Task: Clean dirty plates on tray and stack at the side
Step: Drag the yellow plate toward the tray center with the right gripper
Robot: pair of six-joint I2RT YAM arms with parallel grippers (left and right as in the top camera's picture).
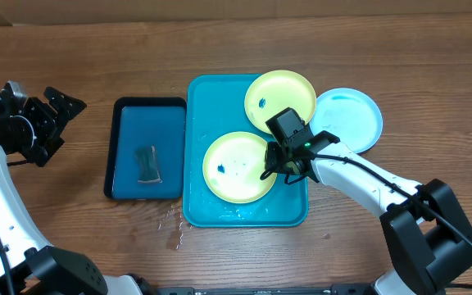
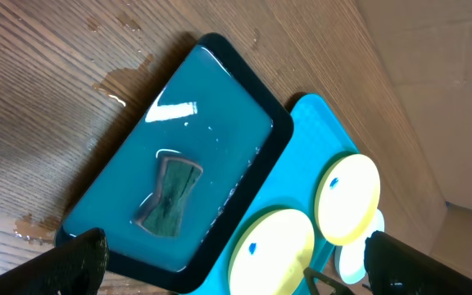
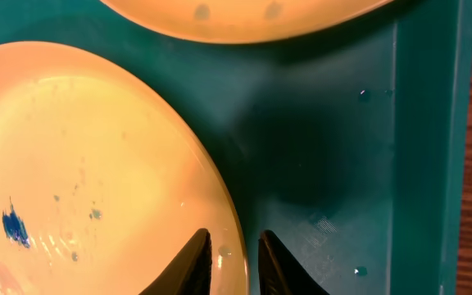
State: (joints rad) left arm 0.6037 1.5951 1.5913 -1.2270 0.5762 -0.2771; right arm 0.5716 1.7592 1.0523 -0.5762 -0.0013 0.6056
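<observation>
Turquoise tray point(image 1: 211, 102) carries two pale yellow-green plates: the near plate point(image 1: 234, 168), smeared blue, and the far plate point(image 1: 279, 97), which touches a light blue plate point(image 1: 352, 119) lying just beside the tray. The right gripper point(image 3: 234, 246) straddles the near plate's right rim with its jaws narrow; I cannot tell whether they pinch it. The left gripper point(image 1: 62, 124) hangs wide open, left of the dark-blue tray point(image 1: 138, 123).

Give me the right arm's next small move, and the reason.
Probably close the right tool on the rim of the nearer yellow-green plate. Its fingers straddle that rim with a narrow gap, one above the plate, one above the turquoise tray, so a pinch should secure it for lifting.
</observation>
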